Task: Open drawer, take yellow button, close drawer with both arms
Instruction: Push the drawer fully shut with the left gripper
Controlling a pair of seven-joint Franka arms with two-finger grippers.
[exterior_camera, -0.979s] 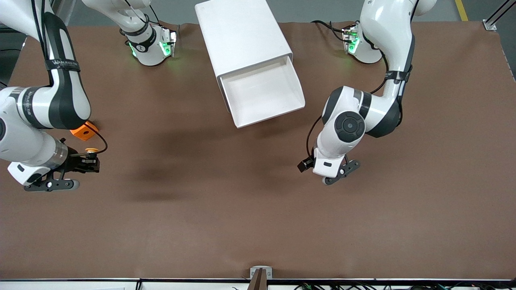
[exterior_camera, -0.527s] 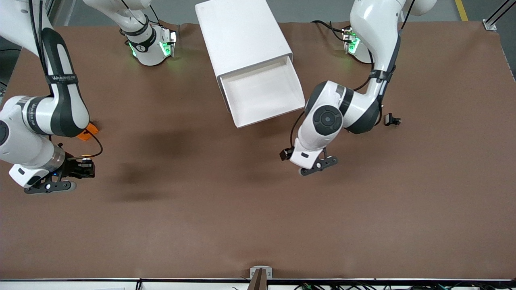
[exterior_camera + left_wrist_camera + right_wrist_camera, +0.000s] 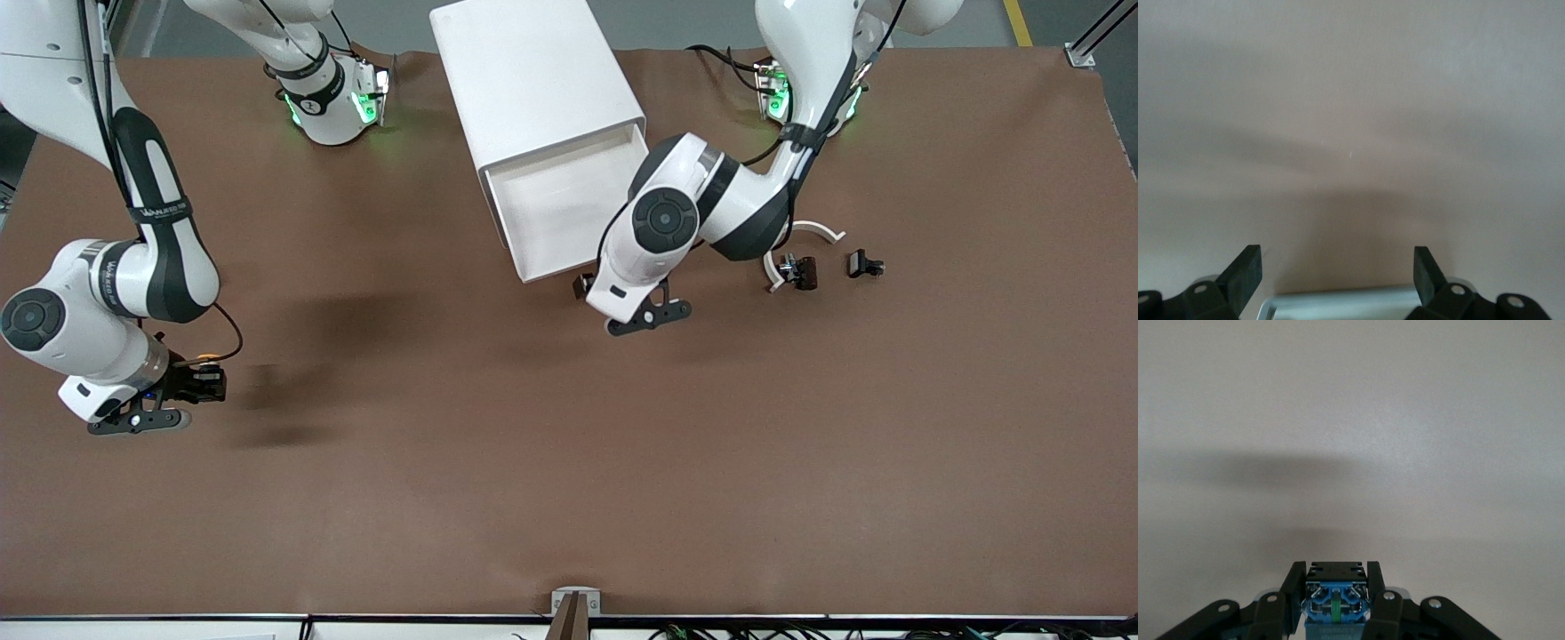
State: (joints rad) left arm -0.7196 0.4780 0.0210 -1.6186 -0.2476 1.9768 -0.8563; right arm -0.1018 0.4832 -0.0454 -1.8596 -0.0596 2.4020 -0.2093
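Observation:
The white cabinet (image 3: 533, 80) stands at the table's back middle with its drawer (image 3: 569, 204) pulled out; the part of the drawer that shows is bare. My right gripper (image 3: 203, 382) hangs over bare table at the right arm's end, shut on the button (image 3: 206, 359). In the right wrist view the button's blue base (image 3: 1337, 603) sits clamped between the fingers of that gripper (image 3: 1335, 571). My left gripper (image 3: 582, 286) is high over the table by the drawer's front corner. It is open (image 3: 1336, 257) with nothing between its fingers. The left arm's elbow covers one corner of the drawer.
Two small black clips (image 3: 797, 270) (image 3: 864, 264) and a white curved piece (image 3: 818, 229) lie on the brown table toward the left arm's end. Both arm bases (image 3: 333, 107) (image 3: 782, 93) stand at the back beside the cabinet.
The left arm has swung toward the drawer's front, uncovering the clips and the white curved piece. The right arm has carried the button down toward the table and now hides the orange block.

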